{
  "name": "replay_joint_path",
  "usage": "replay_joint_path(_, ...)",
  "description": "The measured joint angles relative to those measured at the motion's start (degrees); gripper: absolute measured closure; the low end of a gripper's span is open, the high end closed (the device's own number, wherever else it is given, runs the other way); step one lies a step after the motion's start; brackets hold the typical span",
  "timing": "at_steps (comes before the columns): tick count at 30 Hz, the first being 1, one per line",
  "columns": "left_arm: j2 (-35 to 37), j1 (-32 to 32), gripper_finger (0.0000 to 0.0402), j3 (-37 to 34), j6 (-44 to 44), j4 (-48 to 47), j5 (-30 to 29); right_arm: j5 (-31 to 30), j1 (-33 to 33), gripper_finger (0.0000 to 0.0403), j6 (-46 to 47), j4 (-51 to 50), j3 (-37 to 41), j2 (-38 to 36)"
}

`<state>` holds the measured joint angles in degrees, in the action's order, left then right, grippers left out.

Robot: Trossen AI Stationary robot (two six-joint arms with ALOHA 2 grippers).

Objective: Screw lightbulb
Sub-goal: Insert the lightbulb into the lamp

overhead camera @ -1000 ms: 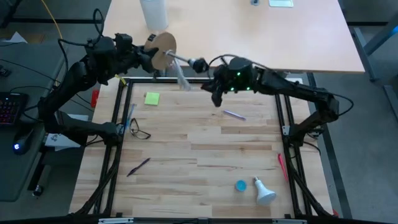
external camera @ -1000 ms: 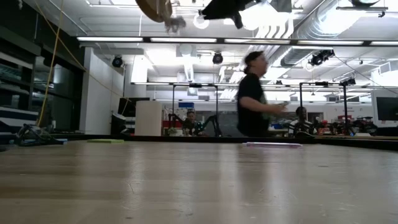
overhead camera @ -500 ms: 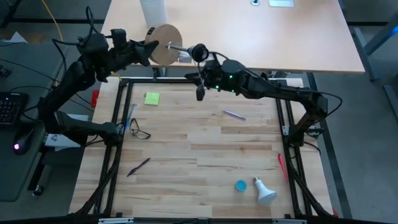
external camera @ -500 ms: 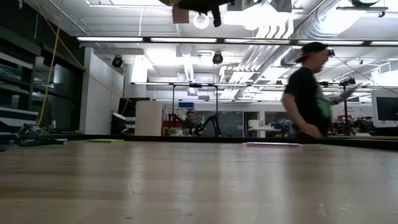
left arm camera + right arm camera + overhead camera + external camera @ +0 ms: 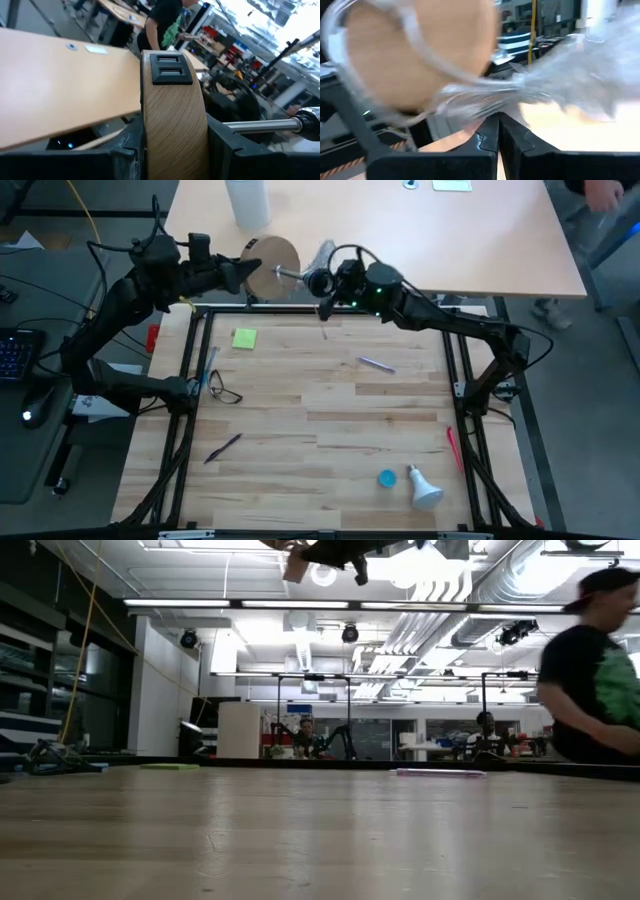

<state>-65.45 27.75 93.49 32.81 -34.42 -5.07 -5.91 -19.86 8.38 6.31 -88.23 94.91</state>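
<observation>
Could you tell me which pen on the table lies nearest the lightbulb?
The red pen at the right edge, beside the lightbulb; the other three lie farther left.

Robotics lab: workbenches (image 5: 470,752), exposed ceiling ducts (image 5: 440,610).

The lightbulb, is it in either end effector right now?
No, the lightbulb lies untouched on the table in the high view, far from both arms.

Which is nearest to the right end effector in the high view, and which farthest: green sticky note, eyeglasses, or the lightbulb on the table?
1. Green sticky note, on the table toward the left arm's side, nearest to the right end effector.
2. Eyeglasses, by the table's left edge.
3. Lightbulb, near the front right corner beside a blue cap, farthest.
</observation>
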Motion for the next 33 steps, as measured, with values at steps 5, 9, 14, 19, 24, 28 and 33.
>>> replay_joint_path(5, -0.02, -0.02, 0.0282, 0.00, 0.10, -2.48, 1.11, -2.76, -1.37, 0.0403, -2.37, -0.28, 0.00, -2.28)
replay_joint_path(9, -0.24, -0.02, 0.0282, 0.00, 0.23, -2.11, 3.23, -3.05, -2.57, 0.0403, -2.37, -0.34, 0.00, -3.02)
replay_joint_path(14, -2.33, -0.73, 0.0282, 0.00, 1.13, -2.07, 4.98, -3.02, -2.78, 0.0403, -1.77, -0.16, 0.00, -3.08)
replay_joint_path(19, -5.60, -2.50, 0.0282, 0.00, -1.04, -2.11, 6.31, -2.74, -2.60, 0.0403, -0.87, 1.02, 0.00, -3.10)
replay_joint_path(24, -8.17, -3.13, 0.0282, 0.00, -5.30, -1.61, 6.07, -1.05, -2.66, 0.0403, 0.44, 0.58, 0.00, -3.12)
replay_joint_path(28, -9.49, -3.01, 0.0282, 0.00, -9.09, -2.71, 4.53, 0.11, -2.64, 0.0403, 0.27, 0.53, 0.00, -3.43)
replay_joint_path(33, -10.59, -2.91, 0.0282, -0.02, -12.63, -3.33, 1.35, 3.00, -2.65, 0.0403, 0.17, 0.33, 0.00, -3.55)
